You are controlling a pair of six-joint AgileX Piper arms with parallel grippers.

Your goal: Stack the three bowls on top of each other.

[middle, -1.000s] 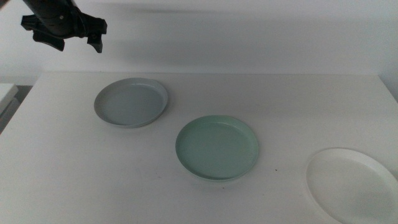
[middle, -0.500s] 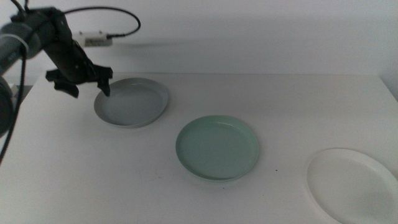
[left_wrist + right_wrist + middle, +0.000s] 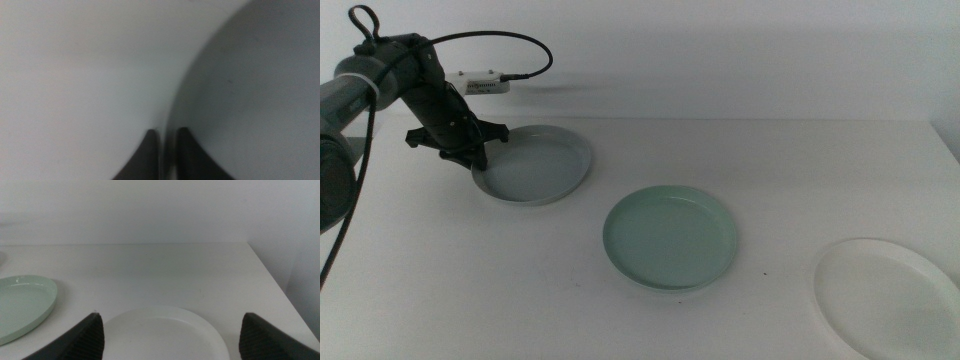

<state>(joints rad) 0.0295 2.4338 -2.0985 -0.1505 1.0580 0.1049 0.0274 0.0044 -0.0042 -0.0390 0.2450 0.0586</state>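
Observation:
The grey-blue bowl [image 3: 535, 165] sits at the far left of the table. My left gripper [image 3: 478, 160] is low at its left rim. In the left wrist view the gripper [image 3: 167, 145] has its jaws nearly together, with the rim of the grey-blue bowl [image 3: 250, 75] pinched between them. The mint green bowl [image 3: 670, 238] lies in the middle and the white bowl [image 3: 885, 295] at the near right. My right gripper [image 3: 171, 315] is out of the middle view. It is open and empty, just short of the white bowl [image 3: 160, 335], with the mint bowl [image 3: 20, 300] off to the left.
A black cable and a small white box [image 3: 485, 80] hang behind the left arm. The white table [image 3: 770, 160] ends at a wall behind and at an edge on the right [image 3: 945, 140].
My left gripper has come down from high above the table's far left to the grey-blue bowl's left rim and closed on it. The bowls have not moved.

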